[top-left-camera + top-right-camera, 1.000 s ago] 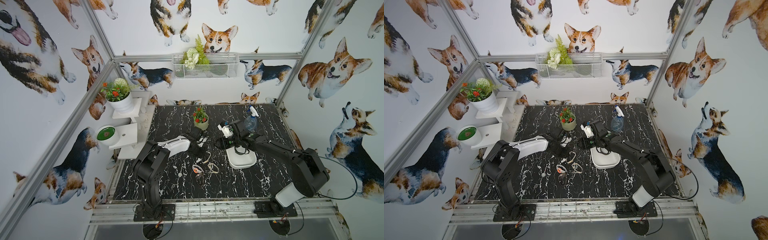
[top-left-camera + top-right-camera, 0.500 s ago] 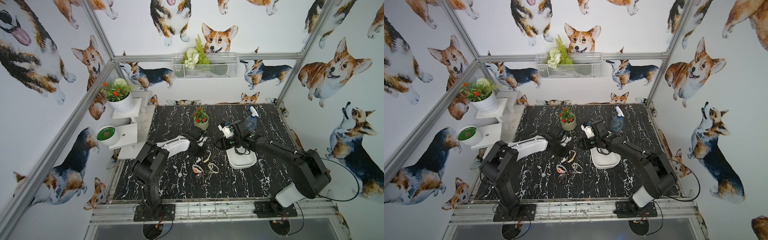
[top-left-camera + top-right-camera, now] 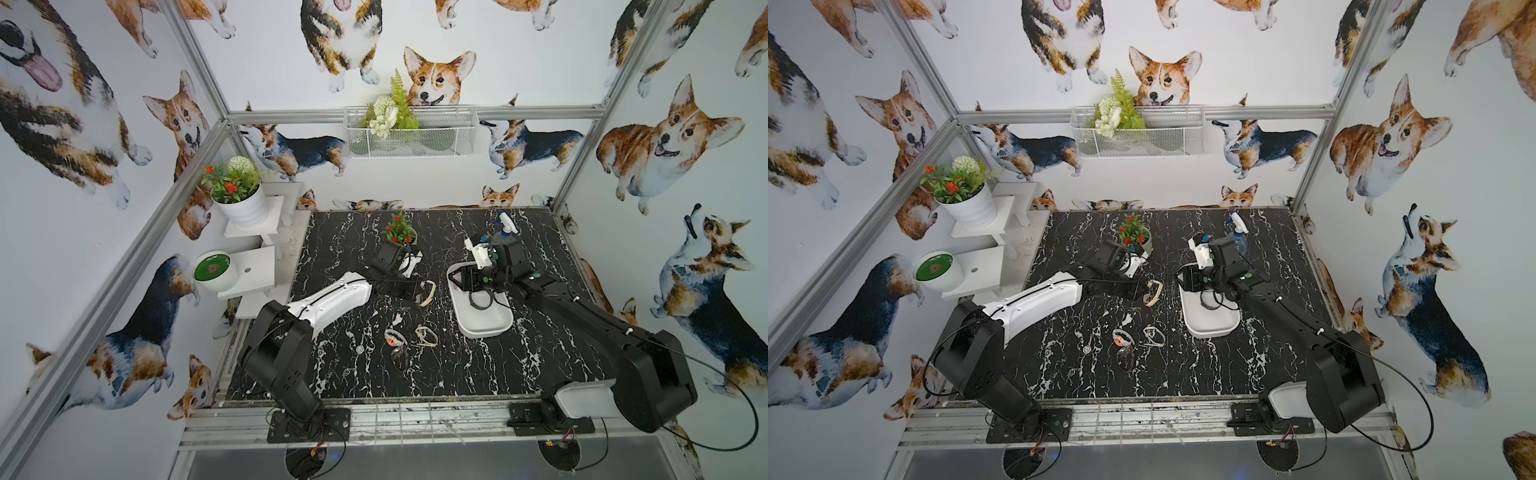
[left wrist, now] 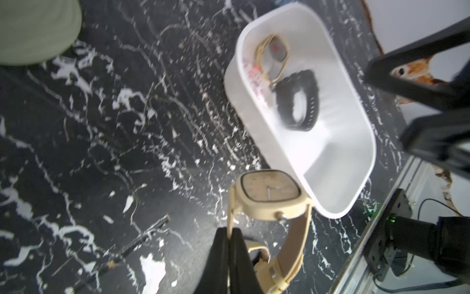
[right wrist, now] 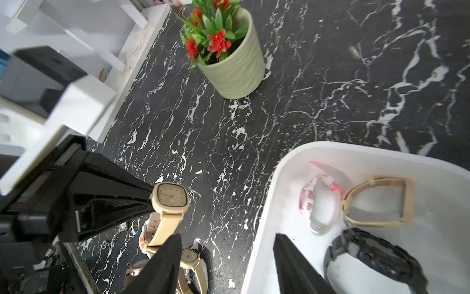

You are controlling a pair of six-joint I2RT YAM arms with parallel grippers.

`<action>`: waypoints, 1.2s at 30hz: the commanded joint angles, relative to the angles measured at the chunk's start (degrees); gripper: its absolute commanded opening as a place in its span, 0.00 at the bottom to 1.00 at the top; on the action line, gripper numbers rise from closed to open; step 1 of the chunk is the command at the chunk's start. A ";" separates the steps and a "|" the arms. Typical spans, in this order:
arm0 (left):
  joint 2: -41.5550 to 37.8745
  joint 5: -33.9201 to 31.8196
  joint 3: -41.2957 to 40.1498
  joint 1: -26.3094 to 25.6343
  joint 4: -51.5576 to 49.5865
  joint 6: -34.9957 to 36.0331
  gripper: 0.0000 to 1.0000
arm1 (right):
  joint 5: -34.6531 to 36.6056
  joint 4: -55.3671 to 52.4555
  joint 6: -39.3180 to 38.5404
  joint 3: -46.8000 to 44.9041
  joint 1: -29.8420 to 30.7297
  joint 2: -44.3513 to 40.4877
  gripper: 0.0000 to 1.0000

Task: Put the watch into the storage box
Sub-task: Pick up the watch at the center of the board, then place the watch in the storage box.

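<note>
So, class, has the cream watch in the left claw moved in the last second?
Yes. In both top views the cream watch, pinched by the left claw, has shifted closer to the white box, which stayed put.

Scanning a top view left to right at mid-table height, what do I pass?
White bowl with green filling on the side shelf → beige square-faced watch → shallow white plastic storage box.

The cream, square-faced watch hangs by its strap, pinched in the left claw, just below frame centre in a top view. The shallow white storage box lies flat to its right, seemingly apart.
</note>
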 commanded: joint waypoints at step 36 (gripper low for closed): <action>27.88 -12.61 31.11 -13.04 -15.34 -13.09 0.00 | 11.14 -2.67 -1.04 -8.01 -5.55 -10.37 0.65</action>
